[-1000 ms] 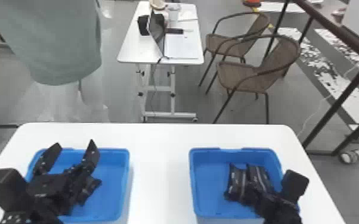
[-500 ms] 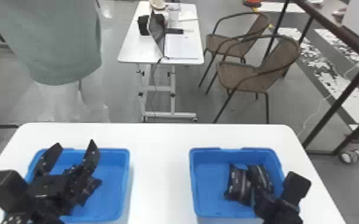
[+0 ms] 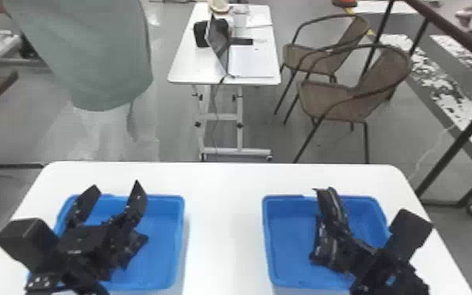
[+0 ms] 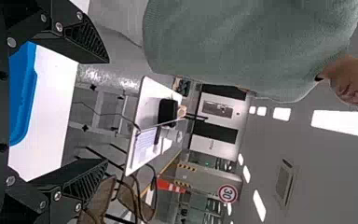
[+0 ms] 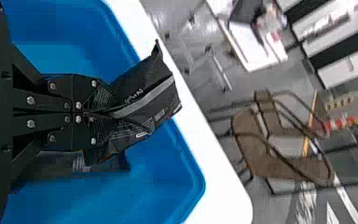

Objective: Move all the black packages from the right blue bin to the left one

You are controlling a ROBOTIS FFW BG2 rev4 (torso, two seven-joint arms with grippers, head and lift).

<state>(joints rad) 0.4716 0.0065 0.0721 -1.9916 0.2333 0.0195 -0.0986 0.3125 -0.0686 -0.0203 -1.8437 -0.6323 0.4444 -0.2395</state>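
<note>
While the right hand (image 3: 345, 233) is closed on one black package (image 3: 331, 204), its fingers stand near to each other and pinch this package between their tips. The held package points forward from the right hand, tilted, and in the head view it crosses the far rim of the right blue bin (image 3: 284, 197); I cannot tell if it touches the rim. Below the right hand, inside the same bin, lies another black package (image 3: 322, 245), partly hidden by the hand, and whether the two packages touch each other is not clear. The left hand (image 3: 117, 190) is wide open, with its two fingers far apart, and it is empty. It is over the left blue bin (image 3: 179, 239), and a dark object (image 3: 135, 242) is just beside and below it, in this bin, but I cannot tell exactly how many pieces are there. Both bins are on the white surface (image 3: 223, 223), well apart. Farther forward, beyond the hands, are a small white table (image 3: 196, 70) with a laptop (image 3: 218, 36) and two brown chairs (image 3: 333, 102).
</note>
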